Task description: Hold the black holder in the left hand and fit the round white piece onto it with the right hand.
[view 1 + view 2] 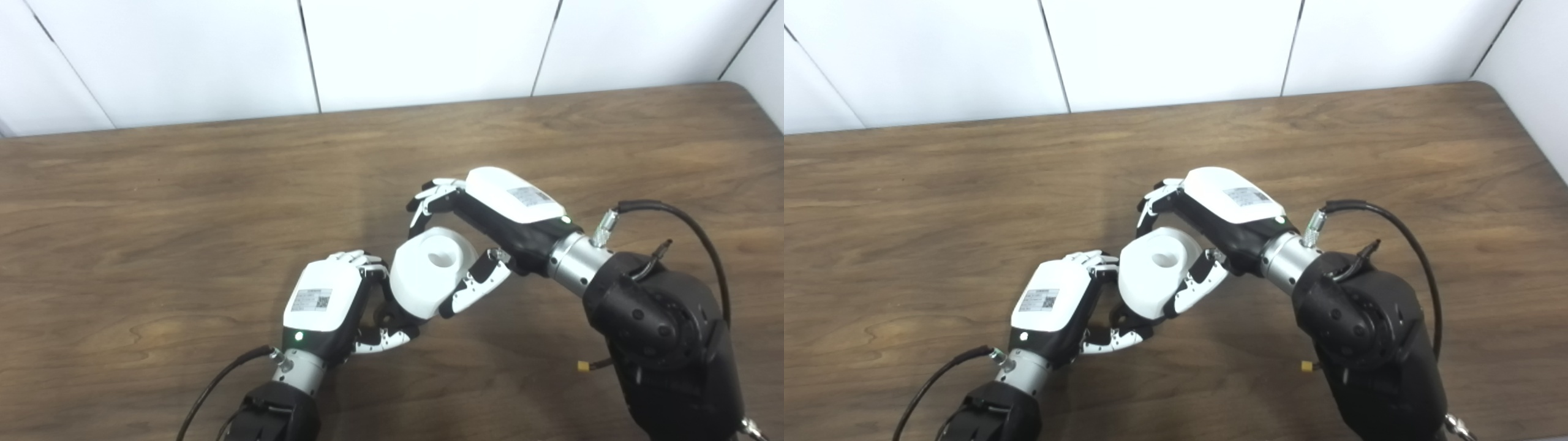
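Above the brown wooden table, the right hand grips the round white plastic piece, with fingers and thumb on opposite sides. The left hand is closed on the mostly hidden black holder, which sits directly beneath the piece.
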Controlling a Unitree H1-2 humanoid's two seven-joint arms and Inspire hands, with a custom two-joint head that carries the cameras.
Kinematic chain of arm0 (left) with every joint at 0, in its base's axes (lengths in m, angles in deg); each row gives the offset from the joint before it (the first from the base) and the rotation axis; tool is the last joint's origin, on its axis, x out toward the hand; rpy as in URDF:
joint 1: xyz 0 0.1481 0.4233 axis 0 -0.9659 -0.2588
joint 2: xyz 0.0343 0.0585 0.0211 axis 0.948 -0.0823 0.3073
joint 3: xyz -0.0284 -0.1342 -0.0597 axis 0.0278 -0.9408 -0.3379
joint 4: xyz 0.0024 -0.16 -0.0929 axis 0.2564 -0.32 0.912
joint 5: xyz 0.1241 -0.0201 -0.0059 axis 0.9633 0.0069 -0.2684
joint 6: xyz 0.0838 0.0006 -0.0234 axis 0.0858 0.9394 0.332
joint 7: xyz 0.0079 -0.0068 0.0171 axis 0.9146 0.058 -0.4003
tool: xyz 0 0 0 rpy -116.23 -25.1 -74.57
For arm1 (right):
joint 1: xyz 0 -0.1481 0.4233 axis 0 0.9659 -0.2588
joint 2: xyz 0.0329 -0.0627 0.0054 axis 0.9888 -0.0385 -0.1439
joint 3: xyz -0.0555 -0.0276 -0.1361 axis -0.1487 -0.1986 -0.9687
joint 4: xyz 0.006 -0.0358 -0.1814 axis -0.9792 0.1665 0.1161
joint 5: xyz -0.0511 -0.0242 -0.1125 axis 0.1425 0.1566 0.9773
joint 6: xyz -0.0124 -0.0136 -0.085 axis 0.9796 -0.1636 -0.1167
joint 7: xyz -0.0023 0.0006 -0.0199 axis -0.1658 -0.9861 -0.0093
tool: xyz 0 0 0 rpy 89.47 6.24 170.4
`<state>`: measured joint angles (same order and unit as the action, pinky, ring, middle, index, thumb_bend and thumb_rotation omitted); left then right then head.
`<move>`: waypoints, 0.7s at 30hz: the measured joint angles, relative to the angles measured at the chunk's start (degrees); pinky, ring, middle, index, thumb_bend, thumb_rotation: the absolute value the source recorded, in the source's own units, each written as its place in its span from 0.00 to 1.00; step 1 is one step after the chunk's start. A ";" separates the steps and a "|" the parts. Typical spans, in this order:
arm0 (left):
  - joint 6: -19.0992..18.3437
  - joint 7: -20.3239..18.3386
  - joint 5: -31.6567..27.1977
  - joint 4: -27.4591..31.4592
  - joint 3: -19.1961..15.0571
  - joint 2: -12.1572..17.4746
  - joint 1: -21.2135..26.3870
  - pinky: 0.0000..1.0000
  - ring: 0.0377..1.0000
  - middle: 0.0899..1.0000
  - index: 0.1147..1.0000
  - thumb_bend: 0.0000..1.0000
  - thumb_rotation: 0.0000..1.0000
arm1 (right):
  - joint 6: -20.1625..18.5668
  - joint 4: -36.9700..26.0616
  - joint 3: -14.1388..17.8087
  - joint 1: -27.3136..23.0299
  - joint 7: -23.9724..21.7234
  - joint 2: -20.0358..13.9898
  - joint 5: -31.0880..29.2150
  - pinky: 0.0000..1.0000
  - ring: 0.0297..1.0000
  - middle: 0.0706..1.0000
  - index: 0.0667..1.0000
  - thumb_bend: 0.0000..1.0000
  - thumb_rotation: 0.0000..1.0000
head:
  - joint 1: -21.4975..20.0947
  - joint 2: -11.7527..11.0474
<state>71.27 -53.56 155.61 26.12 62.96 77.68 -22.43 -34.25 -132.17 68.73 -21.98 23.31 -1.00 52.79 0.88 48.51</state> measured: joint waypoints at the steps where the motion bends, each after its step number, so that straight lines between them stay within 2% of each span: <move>1: -0.01 0.00 0.03 0.00 0.01 -0.01 0.01 0.84 0.83 0.73 0.42 0.52 0.05 | 0.09 0.36 -0.20 0.00 0.05 0.03 0.07 0.86 0.91 0.80 0.45 0.52 0.15 | 0.00 0.00; 21: -0.21 -0.87 0.21 0.13 0.08 -0.35 0.09 0.84 0.83 0.73 0.42 0.52 0.05 | 3.92 3.32 -1.88 1.52 4.93 1.19 0.87 0.84 0.90 0.79 0.45 0.52 0.15 | -0.26 0.18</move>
<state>71.06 -54.43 155.82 26.25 63.04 77.33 -22.34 -30.33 -128.85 66.85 -20.46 28.24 0.19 53.66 0.62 48.69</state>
